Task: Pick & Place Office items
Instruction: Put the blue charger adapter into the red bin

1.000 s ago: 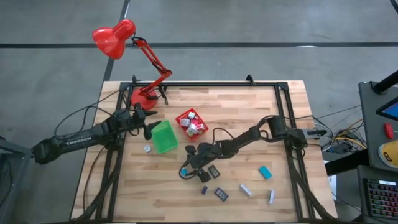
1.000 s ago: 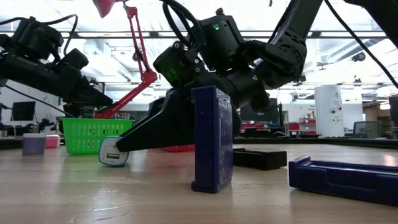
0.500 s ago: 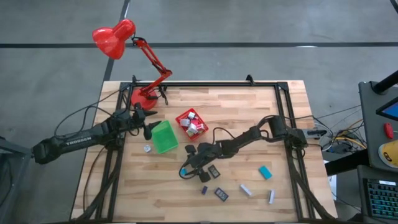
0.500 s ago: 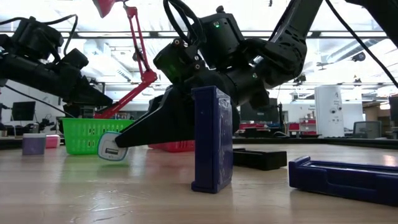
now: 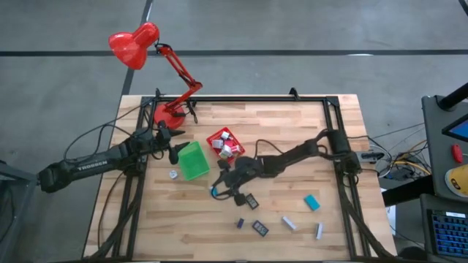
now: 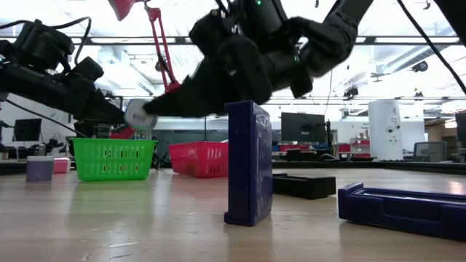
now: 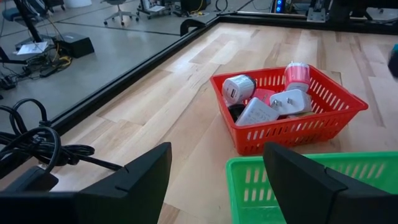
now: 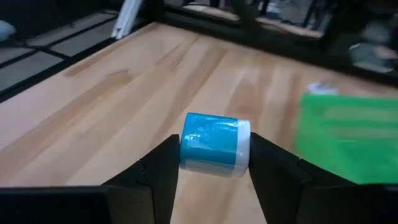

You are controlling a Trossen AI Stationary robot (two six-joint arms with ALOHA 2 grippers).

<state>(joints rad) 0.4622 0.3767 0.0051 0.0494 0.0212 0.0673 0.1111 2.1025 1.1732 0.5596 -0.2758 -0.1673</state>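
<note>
My right gripper (image 5: 217, 191) hangs above the middle of the table, near the green bin (image 5: 193, 161), shut on a small blue-and-white office item (image 8: 214, 144), which also shows in the low view (image 6: 138, 115). My left gripper (image 5: 175, 148) waits open at the table's left, by the green bin's far side. A red bin (image 7: 292, 118) beside it holds several white and red items. More office items lie on the near part of the table: a black piece (image 5: 251, 201), two dark blue pieces (image 5: 260, 228), a teal block (image 5: 312, 202) and grey-white sticks (image 5: 289, 223). My right gripper pinches the blue-and-white item between its two fingers, one on its blue end (image 8: 185, 154) and one on its white end (image 8: 246, 149). The fingers slant down toward the table's left. The item sits across the fingertips, lifted clear of the table.
A red desk lamp (image 5: 170, 111) stands at the far left corner. In the low view a dark blue block (image 6: 249, 164) stands upright up front, with a flat black piece (image 6: 302, 185) and a blue tray-like piece (image 6: 404, 207) to its right. A small white item (image 5: 173, 174) lies near the green bin.
My right gripper has risen from the table and gone a little toward the far edge and the bins. The blue-and-white item, which touched the table a second ago, now hangs clear of it in the fingers.
</note>
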